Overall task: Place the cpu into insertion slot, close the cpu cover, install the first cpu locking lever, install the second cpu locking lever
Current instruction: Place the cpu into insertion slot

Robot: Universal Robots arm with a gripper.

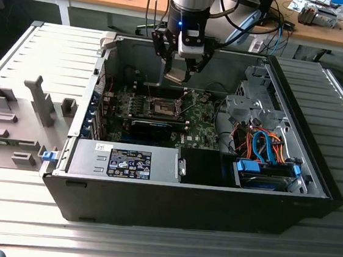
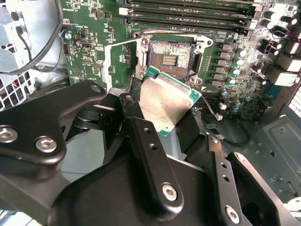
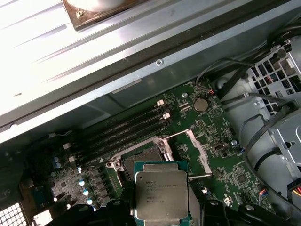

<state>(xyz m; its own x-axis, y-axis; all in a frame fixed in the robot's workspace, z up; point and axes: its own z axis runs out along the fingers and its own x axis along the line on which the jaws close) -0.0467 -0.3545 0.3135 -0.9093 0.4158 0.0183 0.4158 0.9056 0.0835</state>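
Note:
My gripper (image 1: 178, 74) hangs over the open computer case, shut on the cpu (image 1: 175, 77), a flat square chip with a silver-grey top and green edge. In both wrist views the cpu (image 2: 167, 106) (image 3: 161, 193) sits between the black fingers (image 2: 141, 136), held above the green motherboard (image 2: 89, 61) and just short of the insertion slot (image 2: 170, 59) (image 3: 141, 157). The slot's dark brownish centre is bare. The cpu cover (image 3: 193, 150) (image 2: 122, 63), a thin silvery frame, stands swung open beside the slot. In the exterior view the slot (image 1: 163, 107) lies below and slightly in front of the gripper.
Black memory slots (image 3: 127, 127) run along one side of the socket. A silver power supply (image 1: 125, 160) fills the case's front. A metal drive cage (image 1: 254, 100) and orange and blue cables (image 1: 267, 148) sit at the exterior view's right. A grey fixture tray (image 1: 13, 118) lies outside at its left.

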